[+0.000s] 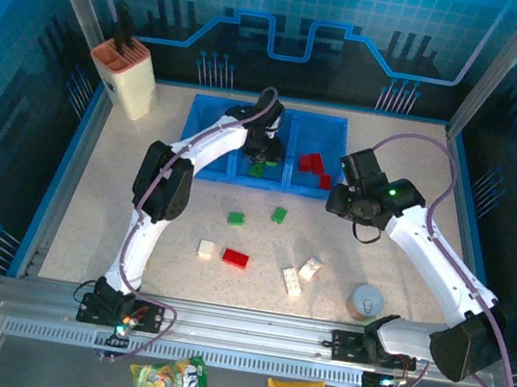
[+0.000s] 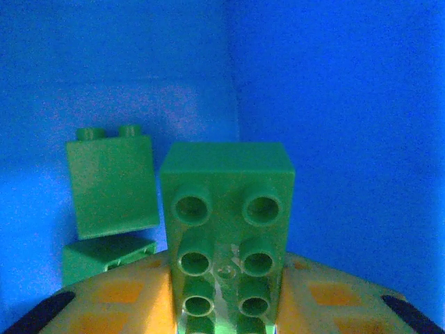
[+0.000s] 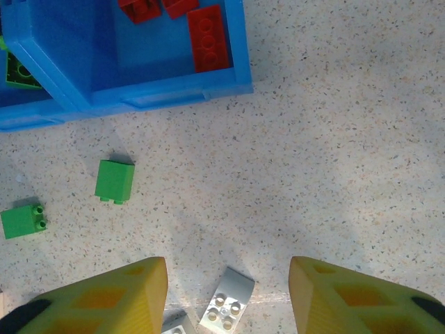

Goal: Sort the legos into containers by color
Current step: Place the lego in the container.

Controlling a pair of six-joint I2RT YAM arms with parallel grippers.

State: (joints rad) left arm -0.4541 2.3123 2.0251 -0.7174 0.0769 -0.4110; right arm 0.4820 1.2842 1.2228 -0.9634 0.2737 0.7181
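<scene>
- While your left gripper (image 1: 263, 148) hangs low in the middle bay of the tray (image 1: 241, 180), its fingers (image 2: 104, 299) are clamped on a green brick (image 2: 226, 209); two other greens (image 2: 111, 184) lie just beside it on the bay floor.
- Risk: the held brick sits close to those greens and to the divider; let go on a tilt and it may ride up on them or tip over into the next bay with the reds (image 1: 314, 163).
- Risk: lift before your fingers part fully and the brick may drag out with them.
- Your right gripper (image 3: 228, 270) hovers over the table (image 3: 348, 174), jaws apart, nothing between them; a white brick (image 3: 227, 307) lies well below and off to one side.
- Risk: another white lies just beside it; a careless closure down at their level may catch both or flick one away.
- Out on the table lie two loose greens (image 1: 236, 218), a red (image 1: 235, 258) and three whites (image 1: 205, 249); sorting is unfinished.
</scene>
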